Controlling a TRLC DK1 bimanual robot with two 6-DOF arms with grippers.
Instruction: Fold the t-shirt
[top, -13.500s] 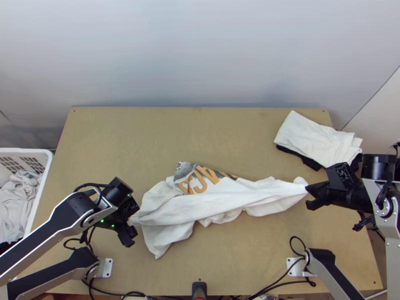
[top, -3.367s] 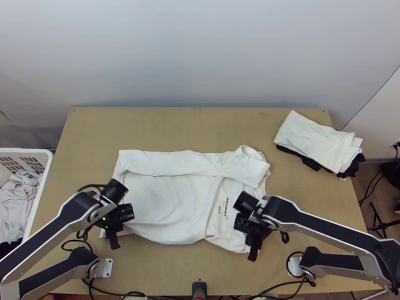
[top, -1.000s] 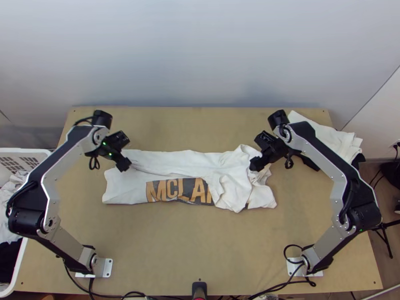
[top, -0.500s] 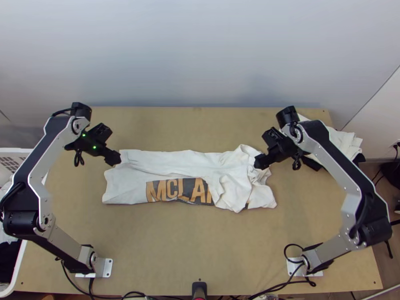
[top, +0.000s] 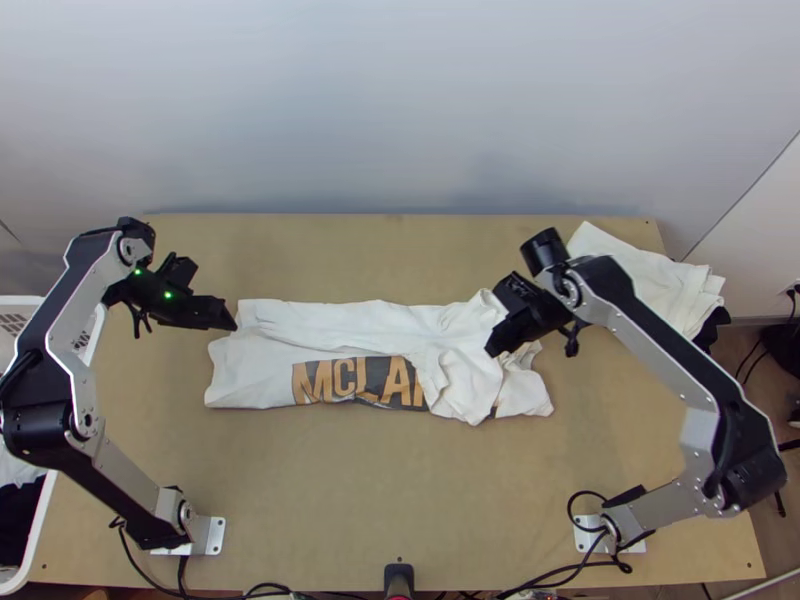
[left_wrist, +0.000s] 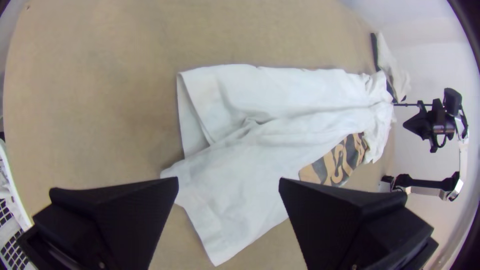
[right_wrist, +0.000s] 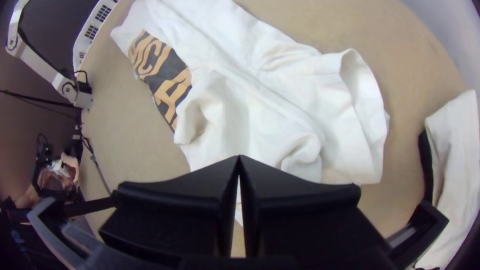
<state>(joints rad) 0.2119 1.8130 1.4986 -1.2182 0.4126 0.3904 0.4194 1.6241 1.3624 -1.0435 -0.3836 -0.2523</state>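
Folded lengthwise into a long band, the white t-shirt (top: 330, 325) lies across the table with its orange-and-dark print partly uncovered; its right end is rumpled. Just beyond the band's left end is my left gripper (top: 233, 322), off the cloth. The left wrist view has this left gripper (left_wrist: 229, 184) wide open above the shirt (left_wrist: 250, 165), nothing between its fingers. My right gripper (top: 493, 347) is over the shirt's right end. In the right wrist view, the right gripper (right_wrist: 239, 160) is shut, its tips together above the sleeve area (right_wrist: 280, 115).
Folded white and black cloths (top: 650, 275) lie at the table's far right corner. A white basket (top: 38, 520) with clothes stands off the left side. Bare table (top: 390, 490) stretches between the shirt and the near edge.
The shirt went from bunched to wide, then its near side was folded over to the far side. Lately the left gripper moved left off the cloth; the right gripper moved slightly left and nearer.
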